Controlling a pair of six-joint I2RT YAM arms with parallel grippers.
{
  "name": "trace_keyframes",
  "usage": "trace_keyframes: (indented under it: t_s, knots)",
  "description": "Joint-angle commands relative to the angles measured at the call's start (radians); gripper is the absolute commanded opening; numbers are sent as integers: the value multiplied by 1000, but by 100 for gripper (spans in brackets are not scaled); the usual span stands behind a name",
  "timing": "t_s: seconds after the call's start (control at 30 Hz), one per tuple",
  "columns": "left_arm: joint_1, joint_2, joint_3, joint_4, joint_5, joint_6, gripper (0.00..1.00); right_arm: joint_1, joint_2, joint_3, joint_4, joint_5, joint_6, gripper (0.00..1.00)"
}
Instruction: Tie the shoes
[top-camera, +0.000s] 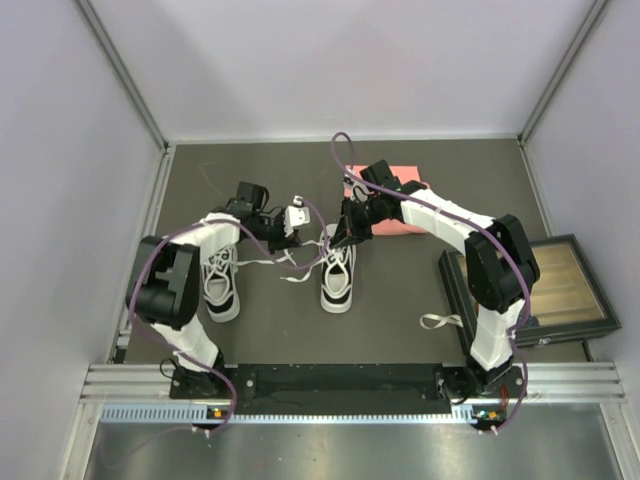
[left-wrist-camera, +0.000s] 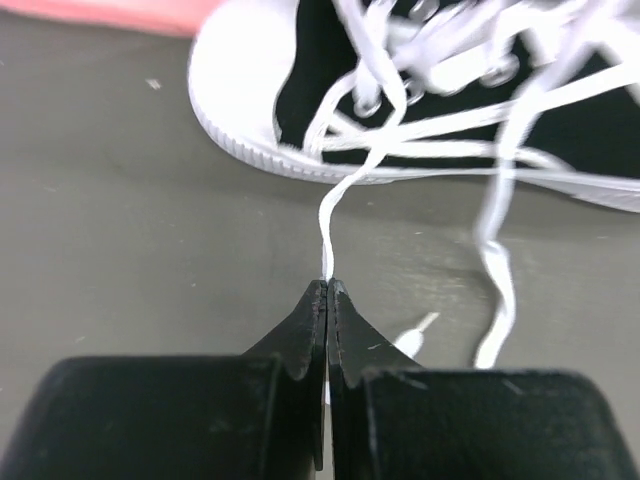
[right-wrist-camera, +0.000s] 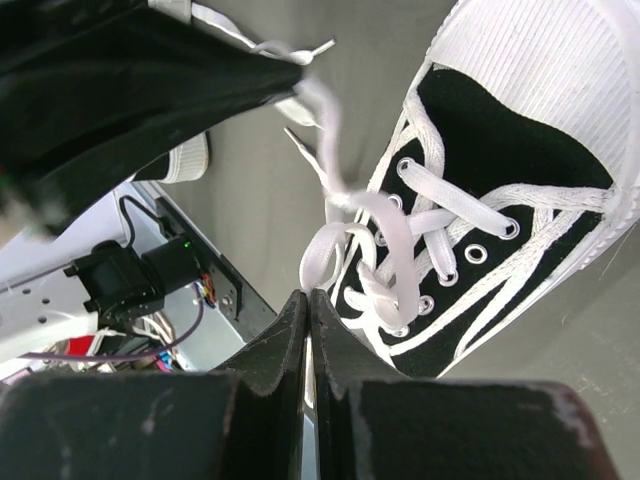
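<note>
Two white low-top shoes with black sides lie on the dark mat, one on the left (top-camera: 220, 287) and one in the middle (top-camera: 338, 278). Both grippers work at the middle shoe (left-wrist-camera: 240, 90), whose laces lie loose. My left gripper (left-wrist-camera: 327, 285) is shut on a single white lace strand (left-wrist-camera: 330, 215) that runs slack from the eyelets. Pinched in my shut right gripper (right-wrist-camera: 307, 295) is a loop of lace (right-wrist-camera: 325, 255) beside the shoe's tongue (right-wrist-camera: 500, 130). Seen from above, the left gripper (top-camera: 312, 232) and right gripper (top-camera: 340, 238) nearly meet over the shoe's far end.
A pink block (top-camera: 398, 203) lies just behind the right gripper. A dark framed tray (top-camera: 570, 290) stands at the right edge, with a white strip (top-camera: 436, 321) on the mat beside it. Grey walls enclose the mat; a metal rail (top-camera: 350, 380) runs along the front.
</note>
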Motion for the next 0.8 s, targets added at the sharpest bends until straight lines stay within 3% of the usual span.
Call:
trace_keyframes:
  t_s: [0.0,0.2,0.33,0.4,0.43,0.53,0.63,0.77]
  knots:
    - [5,-142,-66,18,76,22,0,-6,-2,53,37,12,17,0]
    - [2,-245,-114,-71,129,105,0,-5,-4,69,37,21,24,0]
    - [-13,-256,-126,-88,70,86,0,0,-1,75,33,24,24,0]
    - [-15,-234,-125,-25,-28,-15,0,1,-7,70,33,24,21,0]
    - [-13,-222,-128,93,-89,-143,0,6,-8,64,30,26,21,0]
    - [-15,-204,-141,252,-272,-337,0,10,-11,56,31,24,19,0]
    - [-30,-167,-125,377,-361,-422,0,15,-8,53,33,19,17,0]
    - [-72,-115,-103,432,-389,-387,0,17,-5,53,31,18,16,0]
